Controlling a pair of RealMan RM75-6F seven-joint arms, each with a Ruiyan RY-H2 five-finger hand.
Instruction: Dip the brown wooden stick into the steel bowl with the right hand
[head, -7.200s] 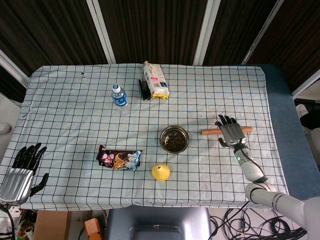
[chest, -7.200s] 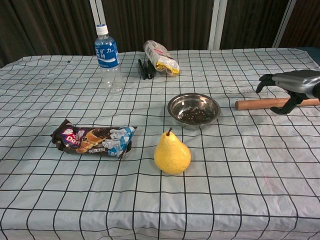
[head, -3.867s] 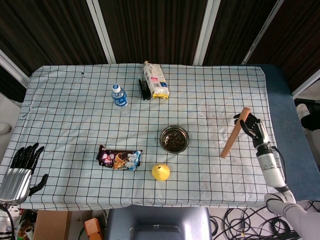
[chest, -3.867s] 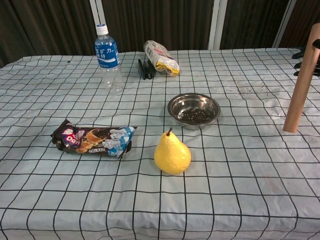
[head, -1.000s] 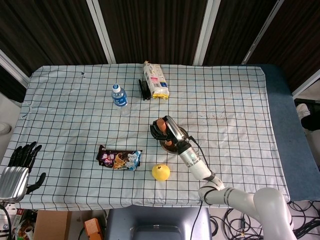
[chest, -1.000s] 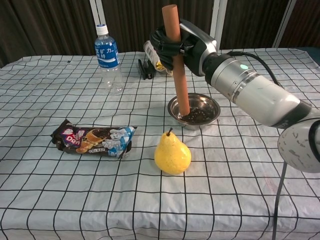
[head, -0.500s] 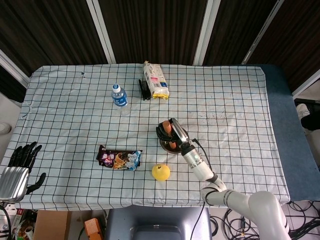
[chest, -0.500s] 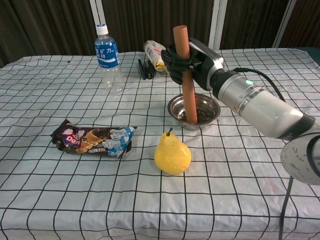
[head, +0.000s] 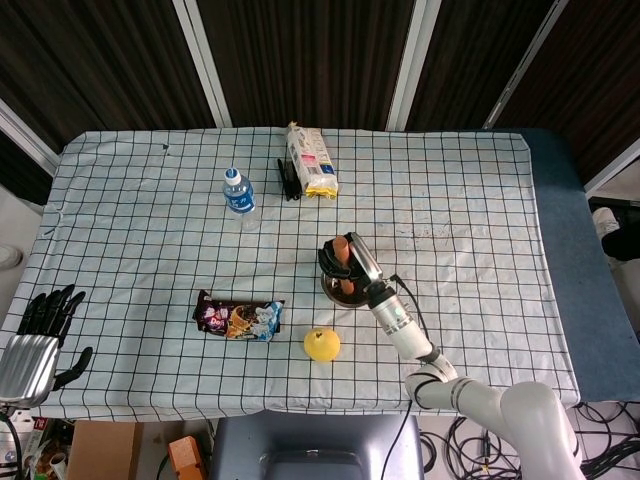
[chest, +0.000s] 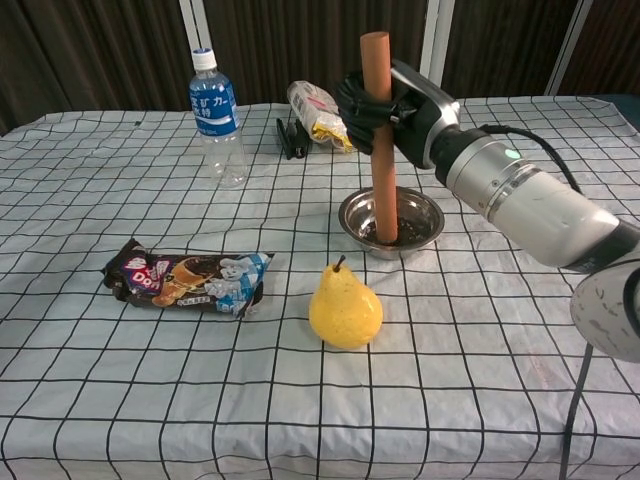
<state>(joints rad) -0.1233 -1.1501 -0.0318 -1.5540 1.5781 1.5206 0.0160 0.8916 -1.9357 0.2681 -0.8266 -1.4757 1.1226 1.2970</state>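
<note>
My right hand (chest: 385, 107) grips the brown wooden stick (chest: 381, 165) near its top and holds it almost upright. The stick's lower end stands inside the steel bowl (chest: 422, 221), among the dark bits on its bottom. From the head view the right hand (head: 342, 262) and the stick (head: 343, 250) cover much of the bowl (head: 334, 295). My left hand (head: 35, 338) hangs off the table's front left corner, fingers spread and holding nothing.
A yellow pear (chest: 344, 305) sits just in front of the bowl. A snack wrapper (chest: 187, 278) lies to the left. A water bottle (chest: 218, 117), a black clip (chest: 292, 138) and a noodle packet (chest: 320, 113) stand at the back.
My right hand has lifted the stick off the table, carried it to the left and stood it almost upright, its lower end now inside the bowl. The left hand has not moved.
</note>
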